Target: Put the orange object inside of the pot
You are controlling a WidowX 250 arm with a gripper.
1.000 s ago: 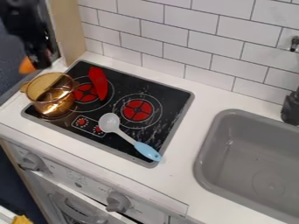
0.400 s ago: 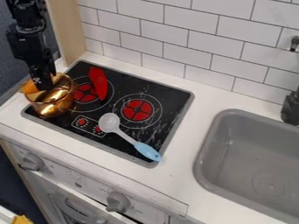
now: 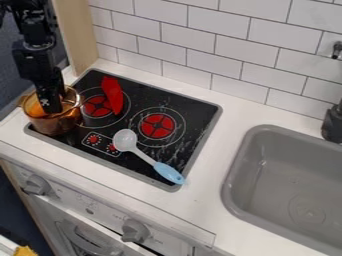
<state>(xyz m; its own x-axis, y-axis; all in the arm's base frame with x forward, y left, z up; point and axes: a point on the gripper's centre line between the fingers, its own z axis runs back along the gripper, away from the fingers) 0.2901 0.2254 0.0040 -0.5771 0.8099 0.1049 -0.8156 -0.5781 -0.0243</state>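
Camera view, end effector: the black two-finger end effector [image 3: 50,107] is hanging down at the view's left, its lower end reaching into the pot; I cannot tell how far it is opening, or whether it is gripping the orange object.
Orange object: the small orange object [image 3: 33,107] is showing inside the pot's rim, just beside the end effector on the view's left; whether it is touching the bottom I cannot tell.
Pot: the see-through amber pot [image 3: 56,125] is standing upright on the left part of the black stove top [image 3: 127,167] with red rings.
Red piece: a long, flat red piece [image 3: 112,95] is lying across the rear left ring.
Spoon: a grey-headed spoon with a light-blue handle [image 3: 167,172] is lying slantwise, its handle reaching the near edge of the stove top.
Sink: a grey rectangular sink [image 3: 270,187] is sitting in the white bench [image 3: 200,220], right of the stove top.
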